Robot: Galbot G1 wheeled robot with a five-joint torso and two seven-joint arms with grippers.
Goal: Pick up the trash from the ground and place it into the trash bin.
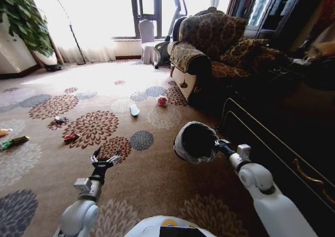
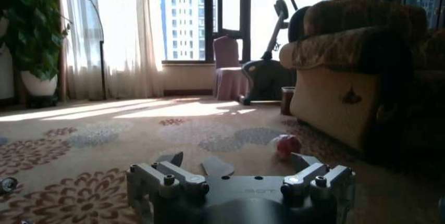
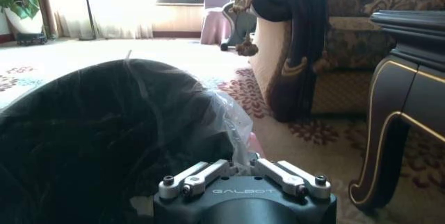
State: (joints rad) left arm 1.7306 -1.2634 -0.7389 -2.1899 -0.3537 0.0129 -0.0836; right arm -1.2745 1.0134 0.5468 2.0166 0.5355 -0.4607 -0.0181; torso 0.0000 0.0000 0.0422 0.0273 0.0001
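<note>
Clearly, the right gripper point(image 1: 222, 144) clamps the trash bin point(image 1: 194, 141) rim; the left gripper point(image 1: 105, 158), fingers spread and empty, should approach the red wrapper ball point(image 1: 162, 101) on the carpet point(image 1: 152, 179) slowly, from above.

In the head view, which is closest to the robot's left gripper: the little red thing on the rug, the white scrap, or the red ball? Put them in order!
From the left gripper:
1. Small red litter, just ahead, to its left.
2. White scrap, farther ahead, mid-carpet.
3. Red wrapper ball, farthest, by the sofa.
</note>
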